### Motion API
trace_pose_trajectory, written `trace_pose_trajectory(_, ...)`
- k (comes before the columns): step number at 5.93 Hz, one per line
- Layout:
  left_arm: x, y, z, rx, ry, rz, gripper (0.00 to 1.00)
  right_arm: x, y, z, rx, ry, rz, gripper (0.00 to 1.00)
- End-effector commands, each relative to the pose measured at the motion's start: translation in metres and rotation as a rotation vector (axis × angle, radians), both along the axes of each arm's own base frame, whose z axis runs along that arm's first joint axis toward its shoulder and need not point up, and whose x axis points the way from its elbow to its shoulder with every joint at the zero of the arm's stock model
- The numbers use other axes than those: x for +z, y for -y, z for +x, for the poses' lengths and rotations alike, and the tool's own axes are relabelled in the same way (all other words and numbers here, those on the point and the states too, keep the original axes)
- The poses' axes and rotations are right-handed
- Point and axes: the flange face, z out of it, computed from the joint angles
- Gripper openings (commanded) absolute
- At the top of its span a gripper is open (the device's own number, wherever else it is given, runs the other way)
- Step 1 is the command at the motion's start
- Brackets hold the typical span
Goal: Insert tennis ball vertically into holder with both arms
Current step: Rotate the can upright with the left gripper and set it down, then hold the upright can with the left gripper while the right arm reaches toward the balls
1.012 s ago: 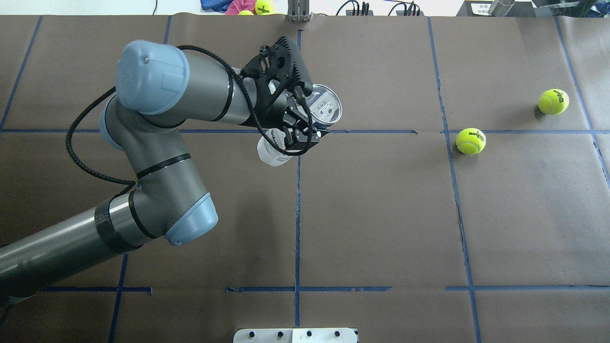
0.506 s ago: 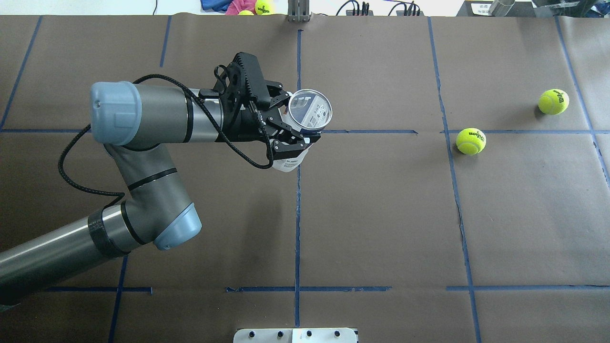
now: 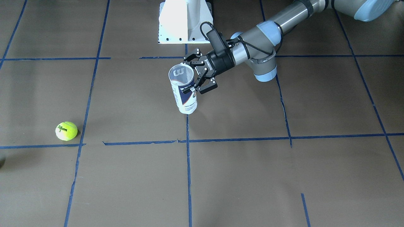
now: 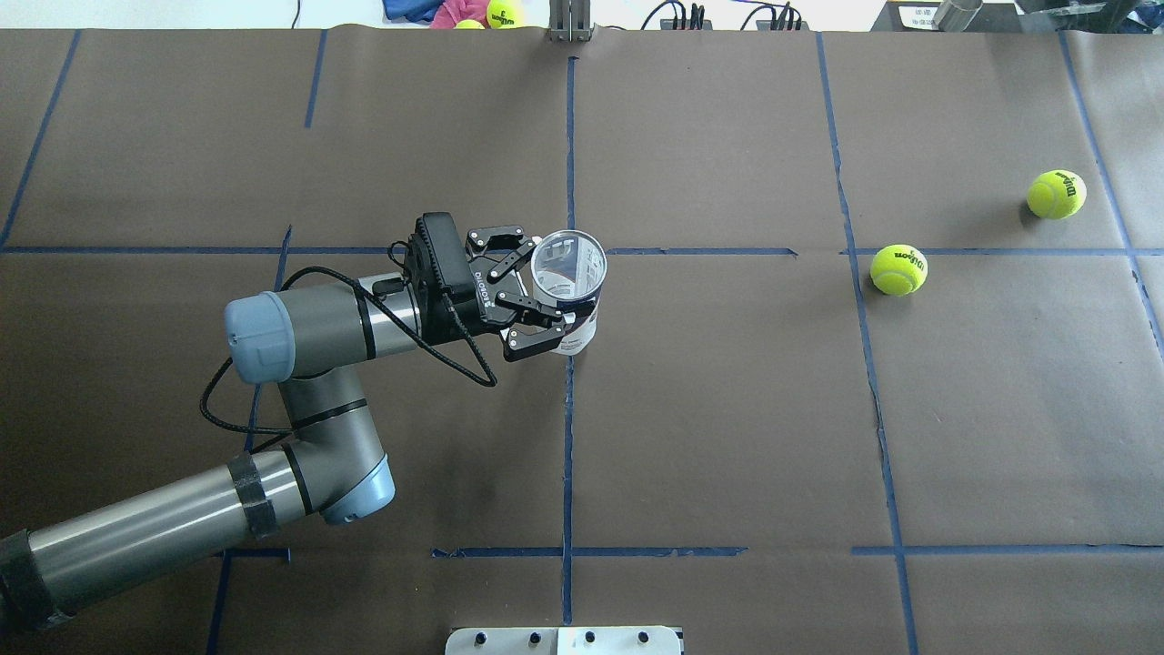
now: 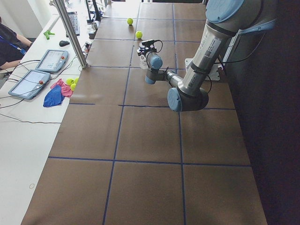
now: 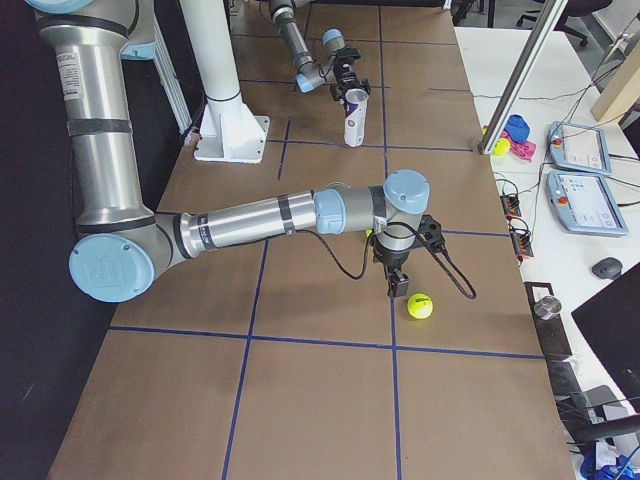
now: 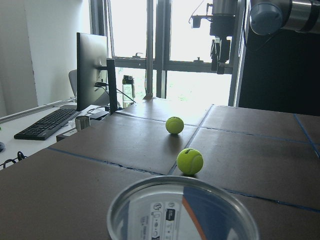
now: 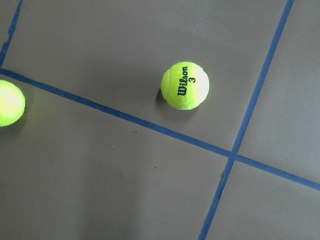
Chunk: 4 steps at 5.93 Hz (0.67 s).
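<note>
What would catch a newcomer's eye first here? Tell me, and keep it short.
The clear can stands out first, upright mid-table with the left pincer clamped round it. Next come the bright yellow balls on the robot's right, the inner ball and the outer ball, with the right pincer hanging above them.

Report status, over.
Left gripper clamped on holder, upright, mouth open. Right gripper high over tennis ball, jaws unclear. Second ball nearby.

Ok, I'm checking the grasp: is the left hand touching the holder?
Touching. Front-facing view: the left hand straddles the holder, a finger pressed against its side.
</note>
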Motion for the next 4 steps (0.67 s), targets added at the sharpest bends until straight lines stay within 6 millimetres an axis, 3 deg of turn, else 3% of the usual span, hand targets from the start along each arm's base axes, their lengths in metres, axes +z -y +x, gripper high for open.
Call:
trace_pose_trajectory(1, 0.006, 0.000, 0.003, -0.001, 0.001, -0.006, 0.81, 0.000, 0.001, -0.002, -0.004, 0.000, -0.001, 1.00)
trace_pose_trajectory(4, 0.014, -0.001, 0.009, -0.008, 0.014, -0.020, 0.87, -0.021, 0.017, -0.026, -0.003, 0.006, -0.002, 1.00)
